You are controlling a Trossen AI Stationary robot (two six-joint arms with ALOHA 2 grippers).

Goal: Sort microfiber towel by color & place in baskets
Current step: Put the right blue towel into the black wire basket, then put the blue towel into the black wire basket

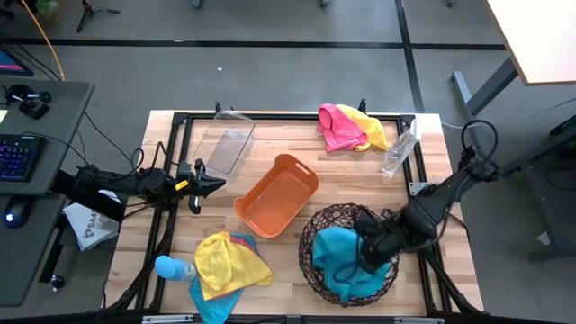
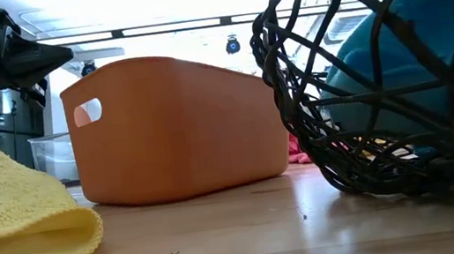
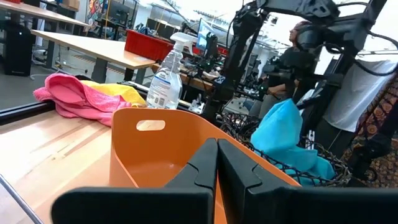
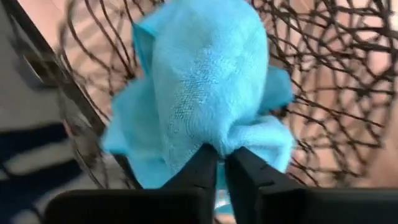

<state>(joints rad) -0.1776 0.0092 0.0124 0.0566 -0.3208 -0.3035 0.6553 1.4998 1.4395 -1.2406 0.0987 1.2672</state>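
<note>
My right gripper [image 1: 367, 247] is over the round dark wire basket [image 1: 310, 236] at the near right, shut on a sky-blue towel [image 1: 337, 263] that fills the basket. My left gripper [image 1: 211, 183] hovers shut at the table's left, pointing at the orange tub [image 1: 277, 195] in the middle. The clear bin [image 1: 225, 139] stands at the far left. A pink towel [image 1: 335, 126] and a yellow towel [image 1: 373, 130] lie bunched together by the far edge. Near the front left, another yellow towel [image 1: 229, 261] lies on top of a blue one [image 1: 211, 301]. My right gripper pinches a bunched fold of the sky-blue towel [image 4: 214, 140] between its two fingers [image 4: 249, 171], coming slanting down from the table's right side. The towel spreads out ahead of the fingers inside the basket [image 4: 323, 56], its lower part resting on the wires.
A clear plastic bottle [image 1: 398, 153] stands near the far right edge beside the pink and yellow towels. A blue-capped object [image 1: 166, 267] sits by the front-left towel pile. Black frame rails [image 1: 175, 162] run along the table's sides. People and desks show in the room beyond.
</note>
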